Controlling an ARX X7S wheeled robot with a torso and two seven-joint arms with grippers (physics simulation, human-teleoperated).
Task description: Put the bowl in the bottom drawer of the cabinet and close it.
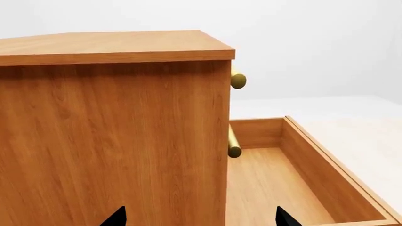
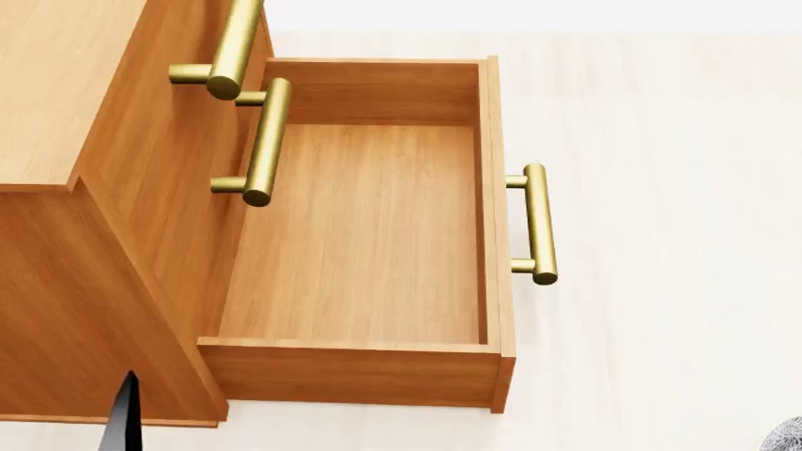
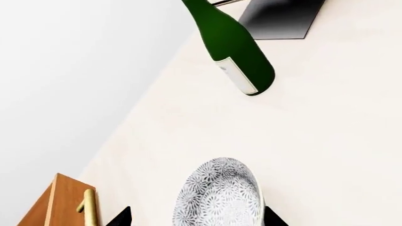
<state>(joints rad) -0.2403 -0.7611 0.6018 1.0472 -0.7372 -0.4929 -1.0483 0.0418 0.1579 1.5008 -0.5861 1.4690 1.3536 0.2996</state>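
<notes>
Black fingertips of the right gripper (image 3: pixel 197 219) poke in at the bottom edge of the right wrist view, spread wide to either side of the bowl (image 3: pixel 218 195); not closed on it, and contact too hard to judge. Bowl white-grey with a fine speckled pattern, resting on the pale tabletop (image 3: pixel 314 132), bottom centre of that frame. Beyond it, toward the top centre, a green wine bottle (image 3: pixel 236 49) with a white label, beside a dark flat base (image 3: pixel 279 16) at the top edge. Corner of the open bottom drawer (image 3: pixel 53 202) with its brass handle sits at the lower left.

Left gripper (image 1: pixel 201 217) shows only as two black tips at the bottom edge of the left wrist view, set well apart with nothing between them, facing the orange-brown side of the cabinet (image 1: pixel 113 136).

Seen from the head camera: bottom drawer (image 2: pixel 363 371) pulled fully out at frame centre, bare wood inside, brass bar handle (image 2: pixel 539 224) on its front at the right. Two more brass handles (image 2: pixel 257 141) above on the upper fronts, upper left. Sliver of speckled bowl (image 2: pixel 790 437) at the bottom right corner, well apart from the drawer.
</notes>
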